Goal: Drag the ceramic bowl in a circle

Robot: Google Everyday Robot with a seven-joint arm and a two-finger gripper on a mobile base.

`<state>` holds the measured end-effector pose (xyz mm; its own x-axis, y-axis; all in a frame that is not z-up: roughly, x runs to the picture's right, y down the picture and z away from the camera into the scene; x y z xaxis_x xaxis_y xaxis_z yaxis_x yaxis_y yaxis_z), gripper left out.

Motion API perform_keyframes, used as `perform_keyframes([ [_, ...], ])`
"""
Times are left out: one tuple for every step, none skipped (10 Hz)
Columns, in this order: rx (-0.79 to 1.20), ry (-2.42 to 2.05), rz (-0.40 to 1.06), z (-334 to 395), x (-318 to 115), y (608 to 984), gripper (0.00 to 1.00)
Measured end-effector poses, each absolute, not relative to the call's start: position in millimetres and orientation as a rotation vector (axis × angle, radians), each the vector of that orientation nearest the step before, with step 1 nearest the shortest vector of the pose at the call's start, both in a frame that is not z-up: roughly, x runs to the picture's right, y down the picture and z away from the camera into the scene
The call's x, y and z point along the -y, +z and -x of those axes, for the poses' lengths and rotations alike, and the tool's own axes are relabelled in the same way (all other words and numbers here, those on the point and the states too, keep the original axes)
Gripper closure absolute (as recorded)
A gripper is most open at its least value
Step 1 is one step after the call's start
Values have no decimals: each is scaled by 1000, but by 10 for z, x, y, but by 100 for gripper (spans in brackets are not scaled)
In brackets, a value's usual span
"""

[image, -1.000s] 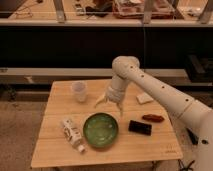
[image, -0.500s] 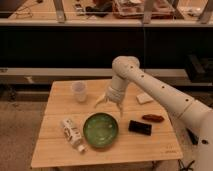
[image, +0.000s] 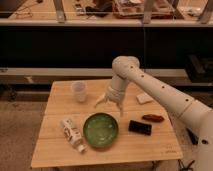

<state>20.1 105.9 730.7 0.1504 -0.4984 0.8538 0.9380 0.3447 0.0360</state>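
Observation:
The ceramic bowl point(image: 101, 130) is wide, shallow and glossy green with pale speckles inside. It sits on the wooden table point(image: 60, 107) near the front middle. My gripper point(image: 110, 106) hangs from the white arm well above the bowl, pointing down. Its two fingers are spread apart and hold nothing. The right fingertip point(image: 120, 113) is well clear of the bowl's far right rim; it does not touch.
A small white cup point(image: 79, 91) stands at the back left. A white tube-like package point(image: 72, 134) lies left of the bowl. A black rectangular object point(image: 140, 127), a reddish-brown item point(image: 152, 118) and a white pad point(image: 144, 98) lie to the right.

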Motion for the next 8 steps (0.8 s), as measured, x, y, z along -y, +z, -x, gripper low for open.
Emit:
perform_keyframes([
  [912, -1123, 594, -201, -1059, 7307, 20],
  [912, -1123, 594, -201, -1059, 7307, 20],
  [912, -1123, 594, -201, -1059, 7307, 20],
  [912, -1123, 594, -201, -1059, 7307, 20],
  [912, -1123, 594, -200, -1059, 7307, 20],
  [912, -1123, 594, -201, -1059, 7307, 20],
  [912, -1123, 594, -201, -1059, 7307, 20],
  [912, -1123, 594, -201, -1059, 7307, 20],
])
